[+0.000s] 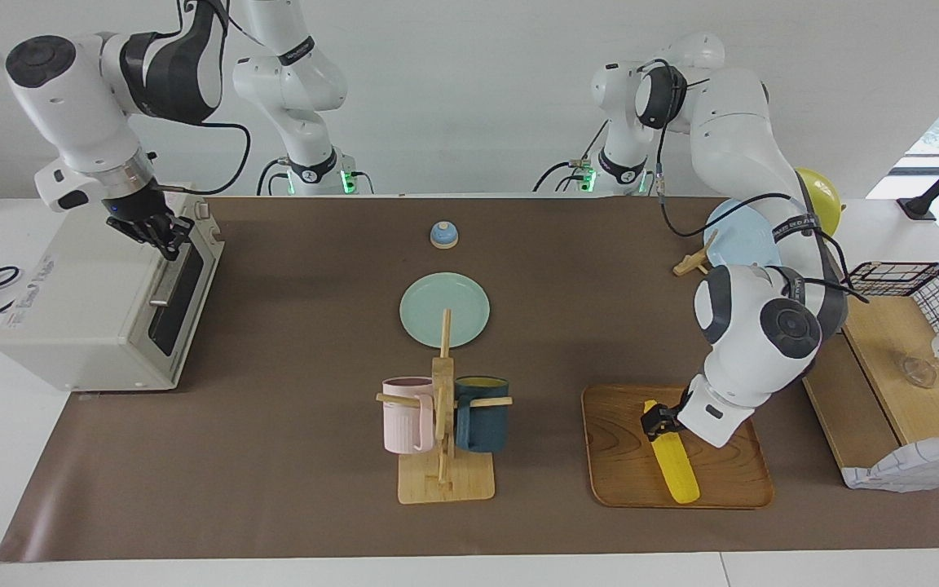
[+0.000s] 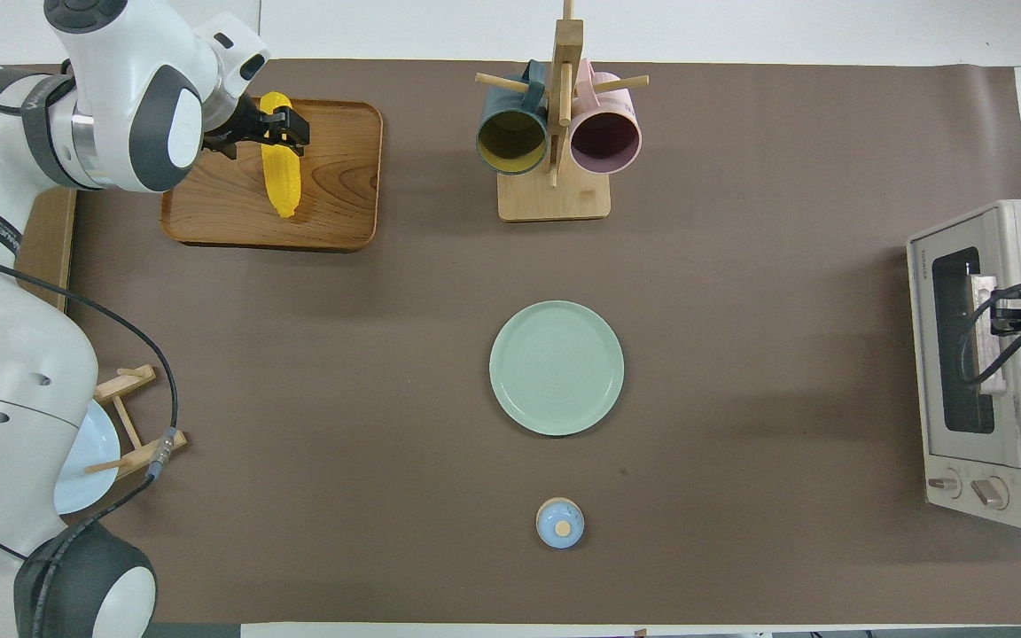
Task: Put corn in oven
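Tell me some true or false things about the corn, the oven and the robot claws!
1. The corn lies on a wooden tray. True.
2. The oven door is wide open. False: it is closed.
3. The left claw is down at the corn. True.
4. The right claw is over the green plate. False: it is at the top of the oven door.
5. Two mugs hang on a wooden rack. True.

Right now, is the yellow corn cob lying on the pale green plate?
No, the yellow corn cob lies on the wooden tray.
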Controlling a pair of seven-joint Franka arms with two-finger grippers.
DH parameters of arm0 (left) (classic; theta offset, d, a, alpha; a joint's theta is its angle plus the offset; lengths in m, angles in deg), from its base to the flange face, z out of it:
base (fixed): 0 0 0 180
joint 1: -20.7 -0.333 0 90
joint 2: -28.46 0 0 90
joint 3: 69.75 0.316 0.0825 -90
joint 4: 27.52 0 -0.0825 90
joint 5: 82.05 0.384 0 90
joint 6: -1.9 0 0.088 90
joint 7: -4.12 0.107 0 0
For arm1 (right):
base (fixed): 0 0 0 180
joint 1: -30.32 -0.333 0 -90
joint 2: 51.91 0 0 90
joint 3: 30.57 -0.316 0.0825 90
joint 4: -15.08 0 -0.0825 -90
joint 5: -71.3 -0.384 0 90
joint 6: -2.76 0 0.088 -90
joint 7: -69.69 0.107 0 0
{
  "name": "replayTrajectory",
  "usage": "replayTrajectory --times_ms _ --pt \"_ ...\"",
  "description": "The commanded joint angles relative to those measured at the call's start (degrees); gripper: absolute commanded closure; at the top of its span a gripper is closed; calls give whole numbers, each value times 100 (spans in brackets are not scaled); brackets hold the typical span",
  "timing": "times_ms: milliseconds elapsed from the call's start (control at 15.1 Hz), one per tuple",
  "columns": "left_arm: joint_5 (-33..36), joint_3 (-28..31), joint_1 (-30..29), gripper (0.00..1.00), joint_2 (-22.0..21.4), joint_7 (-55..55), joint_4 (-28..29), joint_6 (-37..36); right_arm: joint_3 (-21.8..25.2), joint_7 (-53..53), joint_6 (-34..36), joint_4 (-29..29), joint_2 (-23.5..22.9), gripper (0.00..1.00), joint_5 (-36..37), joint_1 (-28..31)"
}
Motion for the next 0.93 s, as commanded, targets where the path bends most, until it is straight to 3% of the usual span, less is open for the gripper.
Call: replayTrajectory --times_ms 0,199,728,861 --pt "166 42 76 0 331 74 -234 186 -58 25 -363 301 -37 100 87 151" --pt "166 33 59 0 349 83 -226 247 -58 -537 -399 328 -81 100 87 273" --pt "157 24 76 0 340 65 3 537 -67 -837 -513 504 -143 100 78 318" --pt "157 24 76 5 340 65 3 546 -75 -732 -661 504 -230 100 34 213"
